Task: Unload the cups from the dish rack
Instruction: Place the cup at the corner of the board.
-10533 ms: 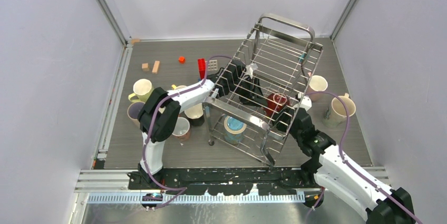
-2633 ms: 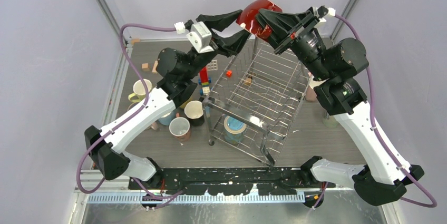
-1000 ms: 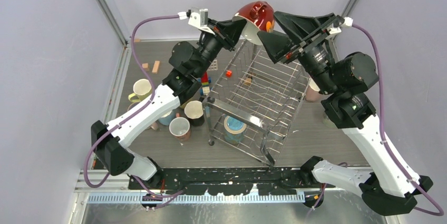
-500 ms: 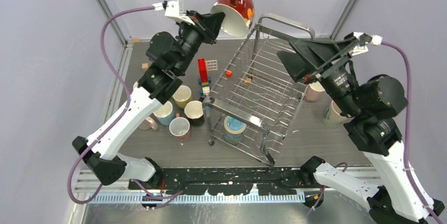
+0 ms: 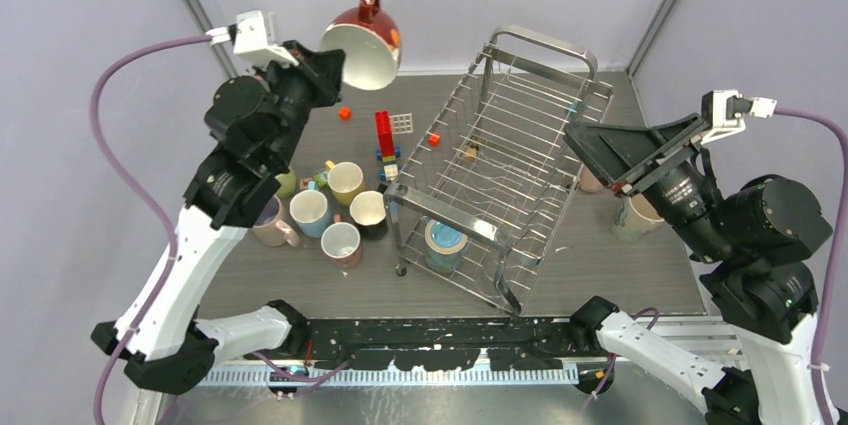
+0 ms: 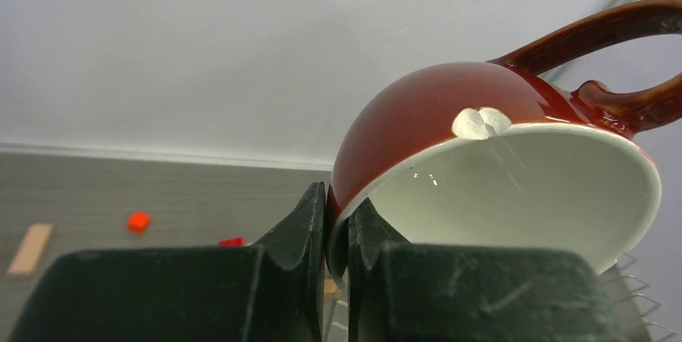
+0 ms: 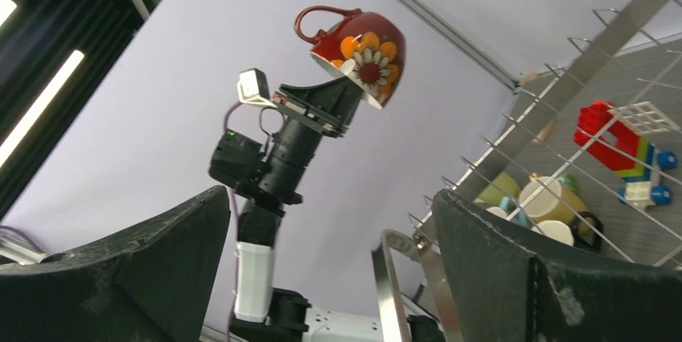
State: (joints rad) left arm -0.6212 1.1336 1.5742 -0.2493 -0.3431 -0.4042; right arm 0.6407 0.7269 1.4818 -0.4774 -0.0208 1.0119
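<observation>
Left arm: we find it raised high over the far-left part of the table, well apart from the dish rack (image 5: pixel 505 170).
Left gripper (image 6: pixel 336 225): pinched tight on the rim of the dark red mug (image 6: pixel 450 129), one finger inside the wall and one outside.
Dark red mug: in the air and tilted, with its mouth facing sideways and its handle up.
Unloaded so far: at least five cups (image 5: pixel 309 211) stand grouped on the table left of the rack.
Left to do: we judge one banded cup (image 5: pixel 443 242) remains, seen through the wires at the rack's near end. The red mug also awaits setting down.
Right side: two more cups (image 5: pixel 634 217) stand on the table, partly hidden.
Right arm: lifted beside the rack, pointing leftward.
Right gripper (image 7: pixel 330 221): jaws spread wide, holding nothing.
</observation>
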